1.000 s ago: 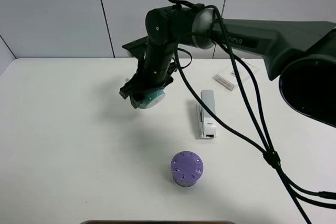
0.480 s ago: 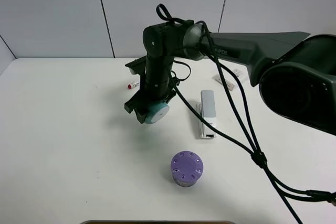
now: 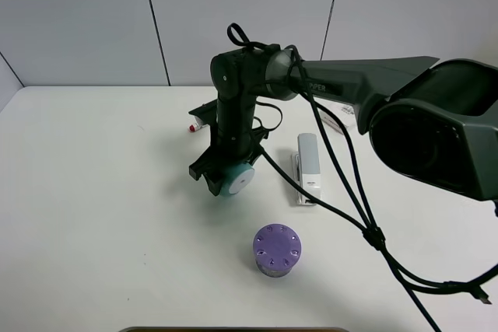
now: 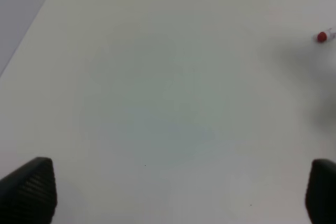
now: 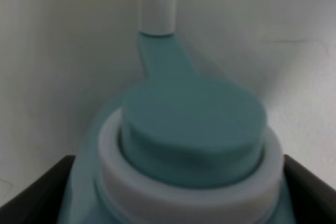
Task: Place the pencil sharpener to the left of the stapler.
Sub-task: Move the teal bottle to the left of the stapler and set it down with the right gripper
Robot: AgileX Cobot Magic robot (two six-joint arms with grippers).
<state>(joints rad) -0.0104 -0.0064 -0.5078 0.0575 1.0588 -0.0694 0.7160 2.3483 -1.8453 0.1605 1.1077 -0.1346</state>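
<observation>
Sinking in the high view, the right gripper (image 3: 224, 176), clamped on the pencil sharpener (image 3: 238, 179), now hangs lower, just left of the stapler (image 3: 307, 167), so release looks near. The left wrist view shows the left gripper (image 4: 176, 191) idle, fingers wide apart. In the right wrist view the pencil sharpener fills the grip.

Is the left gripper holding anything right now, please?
No, the left gripper is open, its fingers wide apart with only table between them.
</observation>
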